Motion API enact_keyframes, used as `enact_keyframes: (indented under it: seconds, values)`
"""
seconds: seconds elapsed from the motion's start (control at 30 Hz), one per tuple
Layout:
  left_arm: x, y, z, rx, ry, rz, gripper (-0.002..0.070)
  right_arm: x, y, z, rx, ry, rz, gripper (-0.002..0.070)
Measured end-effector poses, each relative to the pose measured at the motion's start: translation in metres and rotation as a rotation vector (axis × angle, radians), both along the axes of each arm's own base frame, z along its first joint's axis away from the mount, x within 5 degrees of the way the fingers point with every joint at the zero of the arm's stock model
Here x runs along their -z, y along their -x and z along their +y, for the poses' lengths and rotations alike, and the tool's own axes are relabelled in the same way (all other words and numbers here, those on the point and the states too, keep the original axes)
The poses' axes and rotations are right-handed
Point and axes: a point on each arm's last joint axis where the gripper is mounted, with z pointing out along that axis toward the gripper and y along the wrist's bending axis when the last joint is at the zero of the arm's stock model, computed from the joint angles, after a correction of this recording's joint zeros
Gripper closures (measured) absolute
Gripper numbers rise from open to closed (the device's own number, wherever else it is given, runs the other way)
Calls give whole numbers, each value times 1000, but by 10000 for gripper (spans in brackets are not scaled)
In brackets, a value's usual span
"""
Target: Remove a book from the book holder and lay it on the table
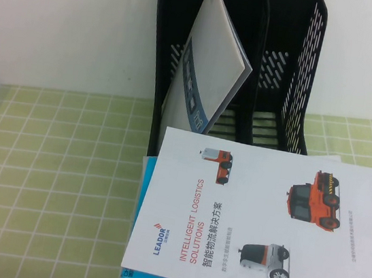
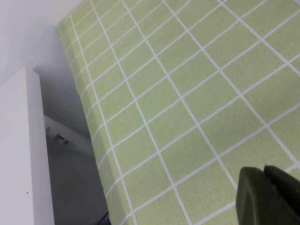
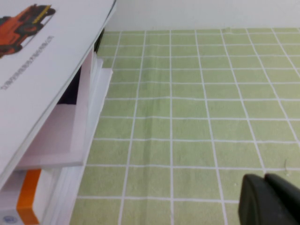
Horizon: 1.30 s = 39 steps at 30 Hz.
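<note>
The white brochure with red "INTELLIGENT LOGISTICS SOLUTIONS" text (image 1: 257, 224) lies flat on top of a stack of books at the front of the green gridded table (image 1: 50, 183). The tall black book holder (image 1: 284, 70) stands behind it, with a thin grey booklet (image 1: 206, 66) leaning in one slot. Neither gripper shows in the high view. My left gripper (image 2: 263, 171) is shut and empty above bare cloth near the table's edge. My right gripper (image 3: 265, 178) is shut and empty above bare cloth beside the stack, apart from the brochure (image 3: 42, 56).
A cyan book (image 1: 142, 188) and other books lie under the brochure; their white pages and an orange spine (image 3: 28, 197) show in the right wrist view. A white cabinet (image 2: 18, 154) stands off the table's edge (image 2: 89, 122). A white wall rises behind the holder.
</note>
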Motion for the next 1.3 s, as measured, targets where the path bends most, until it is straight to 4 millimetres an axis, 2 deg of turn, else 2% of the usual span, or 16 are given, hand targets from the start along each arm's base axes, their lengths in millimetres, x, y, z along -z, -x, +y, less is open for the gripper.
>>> enact_keyframes:
  seconds: [0.3,0.43,0.7,0.93,1.3]
  values:
    - [0,0,0,0,0,0,678,0,0,0,0,0,0,678]
    - [0,0,2,-51,33,-3,678,0,0,0,6,-14,1,678]
    - [-4,-5,-5,-134,435,-156,678,0,0,0,8,-20,1,678]
    - [-5,-6,-8,-117,607,-167,678,0,0,0,8,-20,1,678]
    - [-4,-6,-8,-106,579,-167,678,0,0,0,11,-23,1,678]
